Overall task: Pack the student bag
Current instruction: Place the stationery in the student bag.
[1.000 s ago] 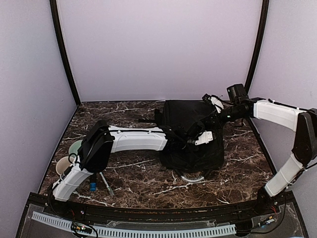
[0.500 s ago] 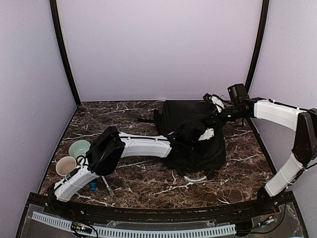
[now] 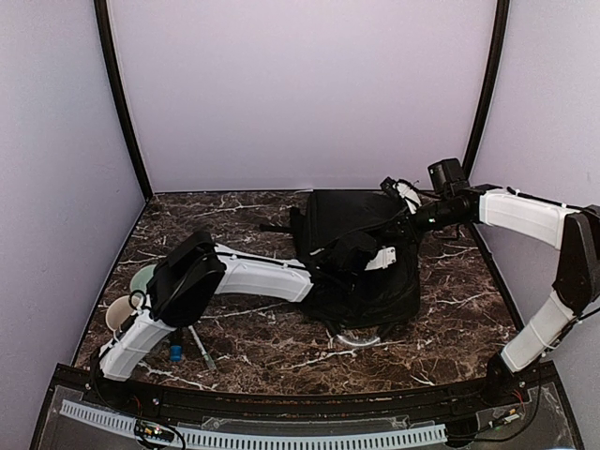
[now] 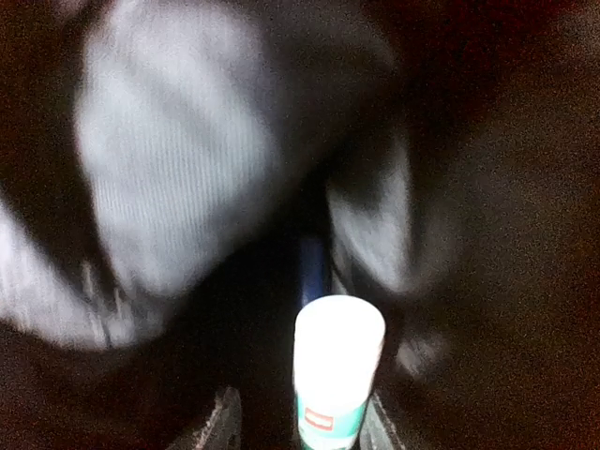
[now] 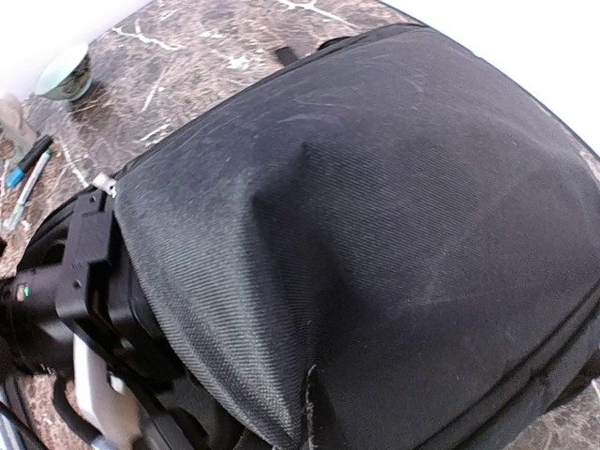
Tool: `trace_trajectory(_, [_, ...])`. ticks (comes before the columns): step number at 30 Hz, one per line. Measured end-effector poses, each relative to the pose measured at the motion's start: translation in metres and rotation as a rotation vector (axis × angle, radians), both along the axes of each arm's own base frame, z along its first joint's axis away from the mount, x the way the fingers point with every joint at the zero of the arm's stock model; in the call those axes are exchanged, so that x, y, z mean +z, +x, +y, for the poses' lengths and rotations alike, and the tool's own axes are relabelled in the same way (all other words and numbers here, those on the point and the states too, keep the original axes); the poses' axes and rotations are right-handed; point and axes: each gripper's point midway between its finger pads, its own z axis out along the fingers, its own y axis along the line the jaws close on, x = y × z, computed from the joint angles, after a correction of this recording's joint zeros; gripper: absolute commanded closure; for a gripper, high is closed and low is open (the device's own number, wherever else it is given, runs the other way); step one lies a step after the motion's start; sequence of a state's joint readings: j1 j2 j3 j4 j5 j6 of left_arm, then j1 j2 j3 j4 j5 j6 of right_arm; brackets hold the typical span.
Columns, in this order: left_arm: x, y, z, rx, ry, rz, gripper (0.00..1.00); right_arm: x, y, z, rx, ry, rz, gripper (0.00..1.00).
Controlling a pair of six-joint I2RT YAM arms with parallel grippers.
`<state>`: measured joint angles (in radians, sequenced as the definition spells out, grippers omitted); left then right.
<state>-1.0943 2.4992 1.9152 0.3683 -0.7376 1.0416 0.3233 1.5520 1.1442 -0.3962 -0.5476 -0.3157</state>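
The student bag (image 3: 349,217), a large black backpack, lies at the middle back of the table. My left arm reaches into its opening, so the left gripper is hidden in the top view. In the left wrist view the left gripper (image 4: 298,419) is inside the dark bag (image 4: 169,159). A white tube with a teal label (image 4: 337,352) stands between its jaws, with a gap on the left side. My right gripper (image 3: 403,220) is shut on a pinched fold of the bag's top fabric (image 5: 375,216) and holds it up; its fingers are hidden under the cloth.
A green bowl (image 3: 141,277) and a white cup (image 3: 119,313) sit at the left edge behind my left elbow. A blue-capped marker (image 3: 175,353) and a pen (image 3: 200,349) lie near the front left. A pale curved carry handle pokes out at the bag's near edge.
My left arm pushed right towards the bag, then drew its elbow back left. The bag's near side has shifted slightly. The right arm has held still.
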Motion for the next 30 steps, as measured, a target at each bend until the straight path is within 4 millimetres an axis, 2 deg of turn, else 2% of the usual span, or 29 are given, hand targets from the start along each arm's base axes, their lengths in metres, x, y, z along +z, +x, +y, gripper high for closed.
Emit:
trace_trajectory(4, [-0.001,-0.026,0.013,-0.032,0.006,0.054,0.55,0.0,-0.007,0.006,0.024,0.015,0.02,1.0])
trace_trajectory(8, [0.006,-0.056,0.012,-0.078,-0.003,0.064,0.55,0.001,-0.011,0.008,0.034,0.025,0.035,1.0])
trace_trajectory(15, [0.036,-0.119,0.0,-0.166,-0.057,0.045,0.55,0.001,-0.011,0.008,0.03,0.028,0.041,1.0])
trace_trajectory(19, [0.054,-0.139,0.007,-0.166,-0.125,0.082,0.55,0.001,-0.011,0.008,0.03,0.028,0.042,1.0])
trace_trajectory(24, [0.07,-0.148,0.032,-0.093,-0.244,0.222,0.54,0.001,-0.011,0.008,0.029,0.029,0.044,1.0])
trace_trajectory(28, [0.072,-0.159,0.068,0.006,-0.321,0.36,0.53,0.001,-0.011,0.008,0.028,0.029,0.043,1.0])
trace_trajectory(30, [0.07,-0.163,0.092,0.085,-0.369,0.444,0.53,0.001,-0.011,0.008,0.029,0.029,0.043,1.0])
